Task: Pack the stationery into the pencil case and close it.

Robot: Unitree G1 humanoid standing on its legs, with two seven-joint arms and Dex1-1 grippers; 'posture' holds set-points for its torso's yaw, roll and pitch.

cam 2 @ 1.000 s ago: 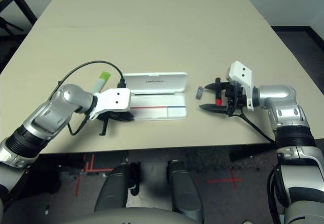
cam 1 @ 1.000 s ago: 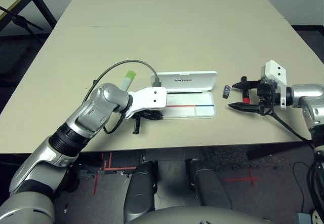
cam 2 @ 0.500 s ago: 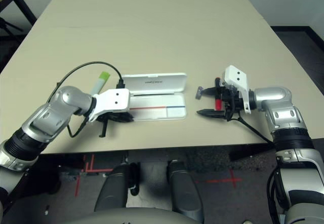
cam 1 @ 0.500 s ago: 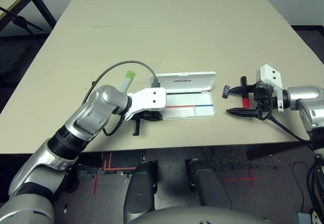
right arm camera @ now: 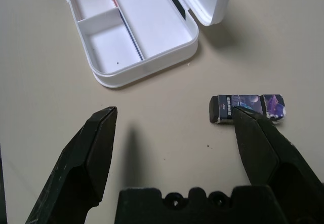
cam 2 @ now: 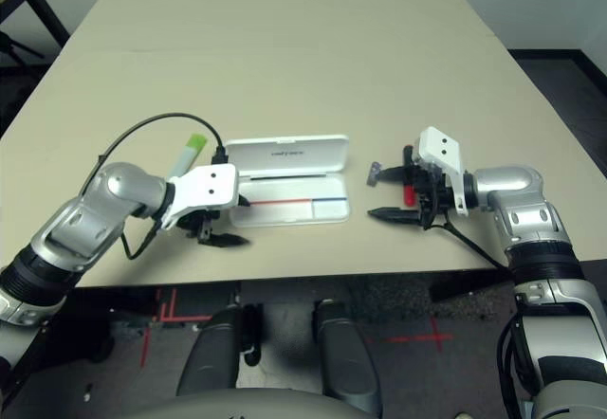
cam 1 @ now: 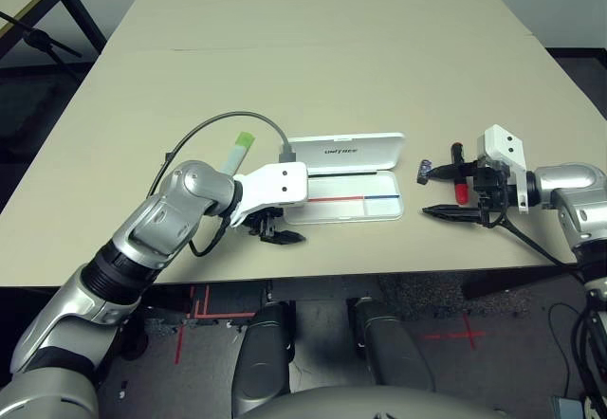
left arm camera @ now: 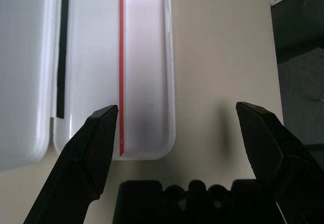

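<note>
The pencil case (cam 1: 346, 177) lies open near the table's (cam 1: 313, 49) front edge, tray empty; nothing is packed. Left of the case: left gripper (cam 1: 275, 232), jaws apart, and highlighter (cam 1: 239, 150). Right of the case: right gripper (cam 1: 444, 191), jaws apart, red marker (cam 1: 459, 180), dark eraser (right arm camera: 247, 108). Behind the case, the table offers open room.

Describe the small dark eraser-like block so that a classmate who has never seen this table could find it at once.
Start at the open flat white plastic pencil case near the beige table's front edge. Just off its right end, by the right gripper, lies the small dark block. Unlike the red marker nearby, it is short, rectangular, and wrapped in a purplish printed sleeve.
</note>
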